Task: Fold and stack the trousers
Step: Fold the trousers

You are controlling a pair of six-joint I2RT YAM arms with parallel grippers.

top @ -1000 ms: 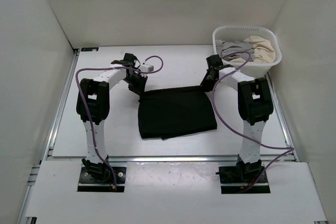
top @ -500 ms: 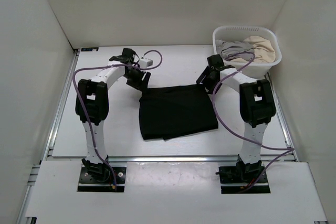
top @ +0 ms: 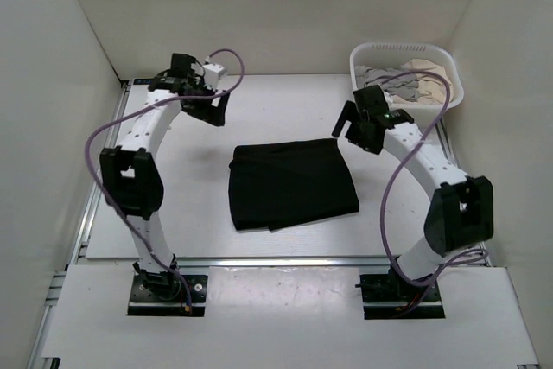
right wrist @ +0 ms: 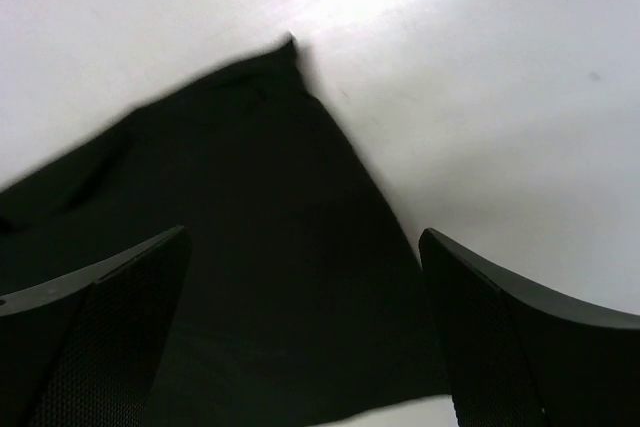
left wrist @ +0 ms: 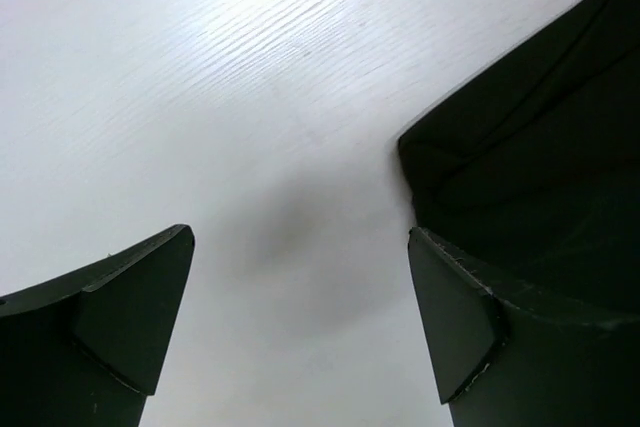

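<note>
Trousers (top: 292, 183) lie folded into a rough black rectangle at the middle of the table (top: 173, 187), flat, with a loose flap showing along the near edge. The left gripper (top: 216, 110) hangs over bare table beyond the fold's far left corner, apart from the cloth. The right gripper (top: 347, 125) hangs just beside the far right corner. A white basket (top: 397, 46) stands in the table's far right corner, holding grey cloth (top: 389, 85) and beige cloth (top: 429, 71). Purple cables (top: 93, 140) loop off both arms.

In the left wrist view, the two dark fingers (left wrist: 110, 322) stand wide apart with nothing between them but white table. The trousers (left wrist: 545, 137) fill the right side, one rounded folded corner reaching in towards the middle; the right finger overlaps the cloth in the frame, though contact cannot be judged.

In the right wrist view, the fingers (right wrist: 530, 342) are likewise spread wide and hold nothing. The trousers (right wrist: 200, 197) spread below and between them, blurred, with one pointed corner up near the top of the frame and white table to the right.
</note>
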